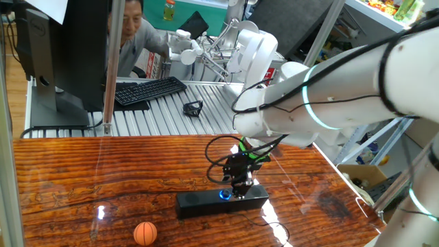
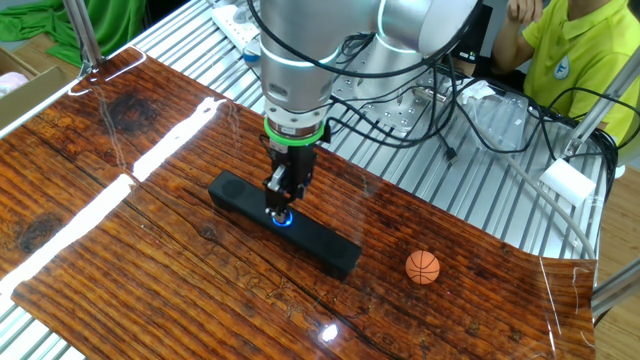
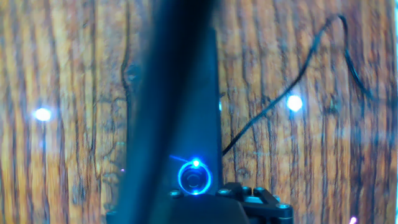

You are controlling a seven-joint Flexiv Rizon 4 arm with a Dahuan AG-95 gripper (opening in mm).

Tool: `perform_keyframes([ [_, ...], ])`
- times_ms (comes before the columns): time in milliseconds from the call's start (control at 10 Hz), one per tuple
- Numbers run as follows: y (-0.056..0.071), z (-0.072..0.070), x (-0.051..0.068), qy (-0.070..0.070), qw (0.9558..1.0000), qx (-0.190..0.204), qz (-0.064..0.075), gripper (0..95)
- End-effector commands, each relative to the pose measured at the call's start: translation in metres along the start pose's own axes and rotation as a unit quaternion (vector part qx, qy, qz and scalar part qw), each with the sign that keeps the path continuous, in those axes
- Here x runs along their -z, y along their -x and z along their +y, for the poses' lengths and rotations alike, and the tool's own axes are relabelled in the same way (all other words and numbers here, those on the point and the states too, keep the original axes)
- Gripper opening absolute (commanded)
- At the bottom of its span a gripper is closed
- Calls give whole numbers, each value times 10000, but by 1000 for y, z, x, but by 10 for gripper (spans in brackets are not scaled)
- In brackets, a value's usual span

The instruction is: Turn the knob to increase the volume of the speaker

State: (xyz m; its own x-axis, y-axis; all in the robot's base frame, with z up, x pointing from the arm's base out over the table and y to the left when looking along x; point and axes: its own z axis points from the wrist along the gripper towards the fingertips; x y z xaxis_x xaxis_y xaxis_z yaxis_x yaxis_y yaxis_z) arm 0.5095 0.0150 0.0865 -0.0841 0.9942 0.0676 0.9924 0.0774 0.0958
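While end effector (image 2: 281, 205) hovers: one knob (image 2: 283, 219), one speaker (image 2: 330, 247), one basketball (image 2: 422, 267).

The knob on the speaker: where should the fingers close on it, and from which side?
Grip the knob by its round rim, coming straight down from above: it sits upright on the top of the flat-lying speaker, so opposite fingers can pinch and twist it.
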Motion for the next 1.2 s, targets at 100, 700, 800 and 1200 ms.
perform_keyframes([
  [100, -1, 3, 2, -73, 9887, 1497, 80, 570],
  [700, -3, -4, 4, -147, 9164, 4000, -66, 380],
  [800, -3, -5, 4, -219, 8945, 4462, -154, 380],
  [1200, -3, -5, 5, -324, 8297, 5572, -130, 380],
])
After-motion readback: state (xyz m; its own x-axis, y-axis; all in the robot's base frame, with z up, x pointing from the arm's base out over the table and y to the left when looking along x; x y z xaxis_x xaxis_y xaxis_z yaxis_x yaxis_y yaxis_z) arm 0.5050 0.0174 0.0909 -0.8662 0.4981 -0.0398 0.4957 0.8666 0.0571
